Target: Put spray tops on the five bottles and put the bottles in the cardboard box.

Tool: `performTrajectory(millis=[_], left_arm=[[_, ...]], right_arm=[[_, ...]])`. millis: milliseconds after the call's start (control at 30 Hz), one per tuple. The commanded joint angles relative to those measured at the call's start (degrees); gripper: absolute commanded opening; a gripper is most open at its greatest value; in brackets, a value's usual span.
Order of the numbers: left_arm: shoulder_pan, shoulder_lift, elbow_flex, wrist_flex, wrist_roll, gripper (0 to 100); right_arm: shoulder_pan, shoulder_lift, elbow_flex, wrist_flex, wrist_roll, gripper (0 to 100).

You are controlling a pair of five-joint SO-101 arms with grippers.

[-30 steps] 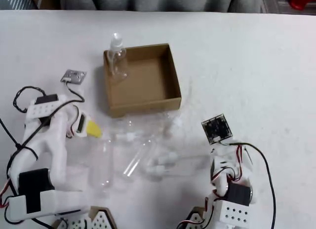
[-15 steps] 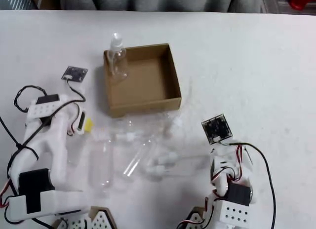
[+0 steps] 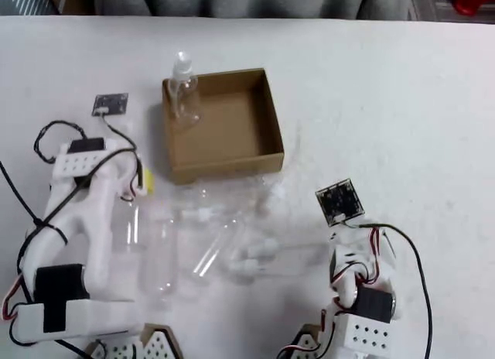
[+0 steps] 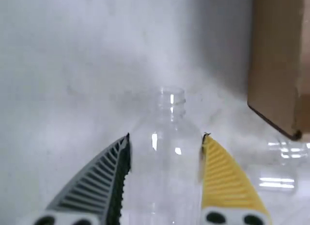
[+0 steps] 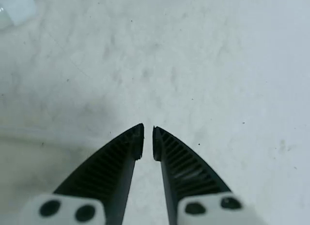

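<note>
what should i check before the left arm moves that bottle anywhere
1. Left gripper closed against both sides of the bottle: ok.
2. Spray top on that bottle: not ok, its neck is bare.
3. Right gripper holding a spray top: not ok, it is shut on nothing.
4. Loose spray tops on the table in front of the cardboard box: ok.
5. Free room in the box beside the capped bottle: ok.
6. Bottle lifted off the table: cannot tell.

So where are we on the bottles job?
Done: one capped bottle stands in the cardboard box. In hand: left gripper clamps an uncapped bottle; right gripper is shut, empty, over the table. Left: loose bottles and spray tops lie before the box.
</note>
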Motion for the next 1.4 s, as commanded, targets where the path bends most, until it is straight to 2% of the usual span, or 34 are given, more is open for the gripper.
performTrajectory(millis=[0,167,367,500,700,767,833,967,1267,1367], left_arm=[[-2.59,-0.48,1.41,-5.63,0.79,6],[-2.77,-0.31,2.02,-5.54,1.05,25],[-2.95,-0.4,2.02,-5.36,0.62,24],[-2.68,-0.75,1.49,-2.99,-4.22,24],[-2.59,-0.75,1.93,-3.08,-5.45,24],[-2.59,-0.75,1.93,-3.16,-7.82,24],[-2.59,-0.57,1.85,-3.25,-11.69,27],[-2.68,-0.31,2.02,-4.75,-11.52,33],[-2.68,-0.22,2.73,-4.48,-12.13,34],[-2.68,-0.4,3.96,-4.75,-15.12,34]], right_arm=[[-0.4,-0.22,0.79,0.4,0.44,1.5],[-0.4,-0.22,0.79,0.4,0.44,1.5],[-0.31,-0.22,0.79,0.4,0.44,1.5],[-0.31,-0.22,0.79,0.4,0.44,1.5],[-0.31,-0.22,0.79,0.4,0.44,1.5],[-0.31,-0.22,0.79,0.4,0.44,1.5],[-0.31,-0.22,0.79,0.4,0.44,1.5],[-0.31,-0.22,0.79,0.4,0.53,1.5],[-0.31,-0.22,0.79,0.4,0.53,1.5],[-0.31,-0.22,0.79,0.4,0.53,1.5]])
